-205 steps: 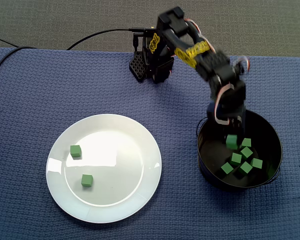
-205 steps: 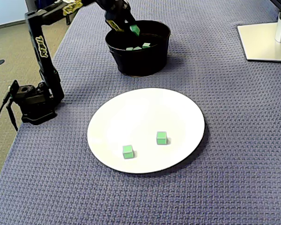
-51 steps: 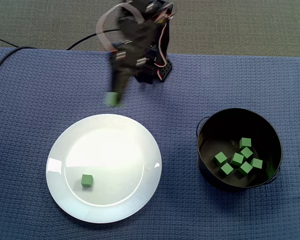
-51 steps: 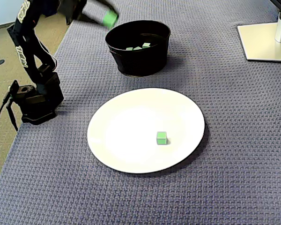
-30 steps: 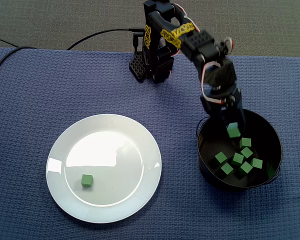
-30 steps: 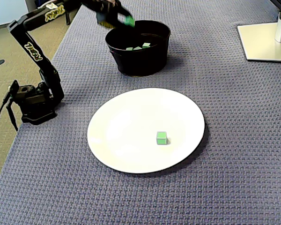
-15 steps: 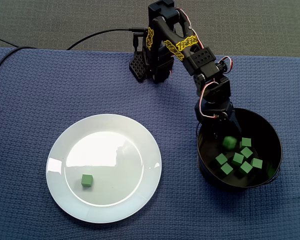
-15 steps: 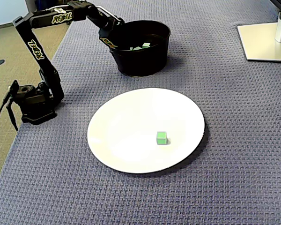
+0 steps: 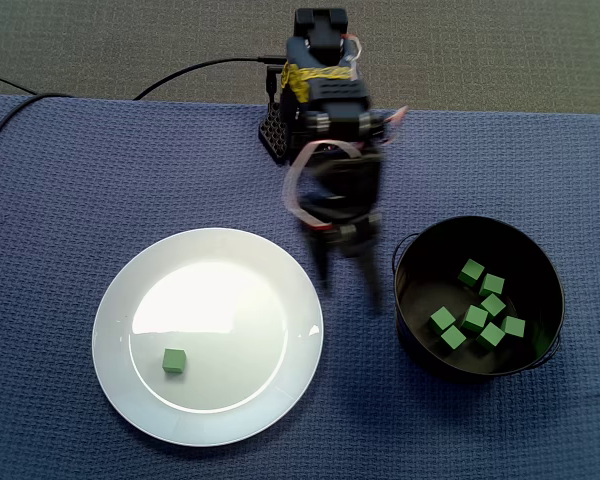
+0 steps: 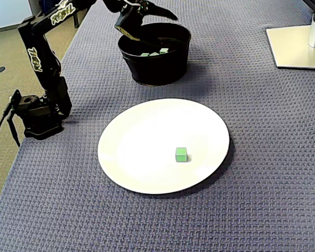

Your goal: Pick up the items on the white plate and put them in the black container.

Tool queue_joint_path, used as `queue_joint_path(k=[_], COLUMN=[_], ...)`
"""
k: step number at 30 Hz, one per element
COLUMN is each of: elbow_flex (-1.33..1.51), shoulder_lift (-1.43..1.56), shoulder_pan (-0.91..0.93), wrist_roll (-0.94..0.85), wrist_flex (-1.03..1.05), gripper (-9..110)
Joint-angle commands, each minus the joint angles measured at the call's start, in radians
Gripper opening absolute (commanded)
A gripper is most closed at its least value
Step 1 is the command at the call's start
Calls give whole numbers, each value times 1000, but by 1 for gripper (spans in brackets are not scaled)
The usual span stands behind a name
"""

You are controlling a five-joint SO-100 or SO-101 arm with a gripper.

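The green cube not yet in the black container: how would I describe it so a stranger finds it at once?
Find the big white plate on the blue cloth, left of the black container in a fixed view. One green cube sits alone on the plate's lower left part. The other green cubes all lie inside the container; this is the only one on white.
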Motion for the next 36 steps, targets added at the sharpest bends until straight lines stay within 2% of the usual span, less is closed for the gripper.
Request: queue_joint_path(k=[1,8,19,24,36], elbow_flex=[-181,-368,-689,-827,-1008], shoulder_lift=[-54,-242,-623,-769,-986], shoulder_pan=[181,311,337,344,436], wrist_roll=[12,166,365,368,215], wrist_flex=[41,146,347,388,433], gripper=[31,33,35,33,32])
